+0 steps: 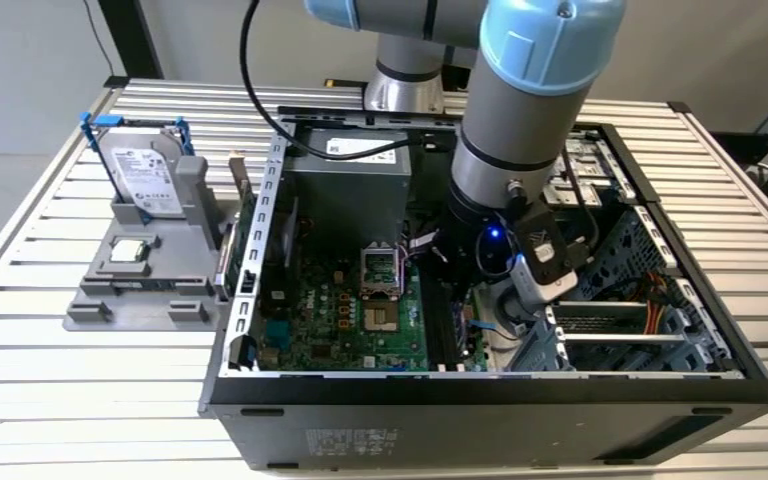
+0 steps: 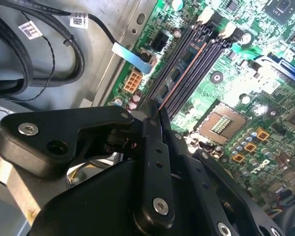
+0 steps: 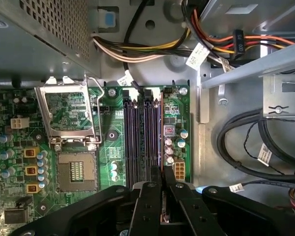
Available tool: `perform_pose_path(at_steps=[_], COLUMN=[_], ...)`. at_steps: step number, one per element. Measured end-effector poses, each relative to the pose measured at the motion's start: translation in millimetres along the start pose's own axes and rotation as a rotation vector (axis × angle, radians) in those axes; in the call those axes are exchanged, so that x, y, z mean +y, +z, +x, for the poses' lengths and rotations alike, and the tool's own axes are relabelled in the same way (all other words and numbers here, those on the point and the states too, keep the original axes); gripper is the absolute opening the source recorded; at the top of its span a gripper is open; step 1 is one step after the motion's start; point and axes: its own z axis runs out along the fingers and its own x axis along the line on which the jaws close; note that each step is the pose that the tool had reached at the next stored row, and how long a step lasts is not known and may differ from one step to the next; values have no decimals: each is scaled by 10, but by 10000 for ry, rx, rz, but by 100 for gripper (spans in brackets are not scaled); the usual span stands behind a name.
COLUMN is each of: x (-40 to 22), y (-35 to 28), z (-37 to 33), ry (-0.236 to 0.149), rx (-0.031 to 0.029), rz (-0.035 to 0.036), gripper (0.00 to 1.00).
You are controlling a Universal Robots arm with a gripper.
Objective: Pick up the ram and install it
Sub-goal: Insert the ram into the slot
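Steel slats form the table [image 1: 37,330]. The exterior view alone takes in the whole setup: the open black computer case [image 1: 491,410] stands mid-table, and my arm [image 1: 518,120] comes in from twelve o'clock and reaches down into its middle. The green motherboard [image 1: 344,320] covers the left part of the case floor.

At nine o'clock of the case, just beside its wall, stands a grey fixture [image 1: 144,290]. It holds a hard drive [image 1: 144,175] upright in blue brackets. A small square processor chip [image 1: 128,250] lies at six o'clock of the drive.

Both wrist views show detail that the exterior view hides behind my wrist. The first wrist view shows coloured power cables [image 3: 152,49] beyond the board's edge, the processor socket [image 3: 76,169] with its metal frame raised, and the dark memory slots [image 3: 137,137] beside it. The second wrist view shows the slots [image 2: 196,54] slantwise, with their white end latches and thick black cables [image 2: 39,54] against the case wall.

My gripper [image 3: 162,184] [image 2: 157,115] sits over the middle of the slots. The jaws are drawn almost together, with only a board's thickness between them. They clamp the ram [image 2: 184,73], which is seen edge-on as a thin strip with a copper-coloured line. The strip runs in line with the slots, along the outermost one [image 3: 161,132]. Whether it is seated in that slot or just above it, I cannot tell.
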Motion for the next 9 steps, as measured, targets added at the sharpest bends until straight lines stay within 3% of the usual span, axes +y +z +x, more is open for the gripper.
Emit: perform_pose_path(at_steps=[3,9], x=[-15,-20], y=[-1,1], z=[-1,-3], ry=[1,-35], rx=[52,52], rz=[23,178], gripper=[0,0])
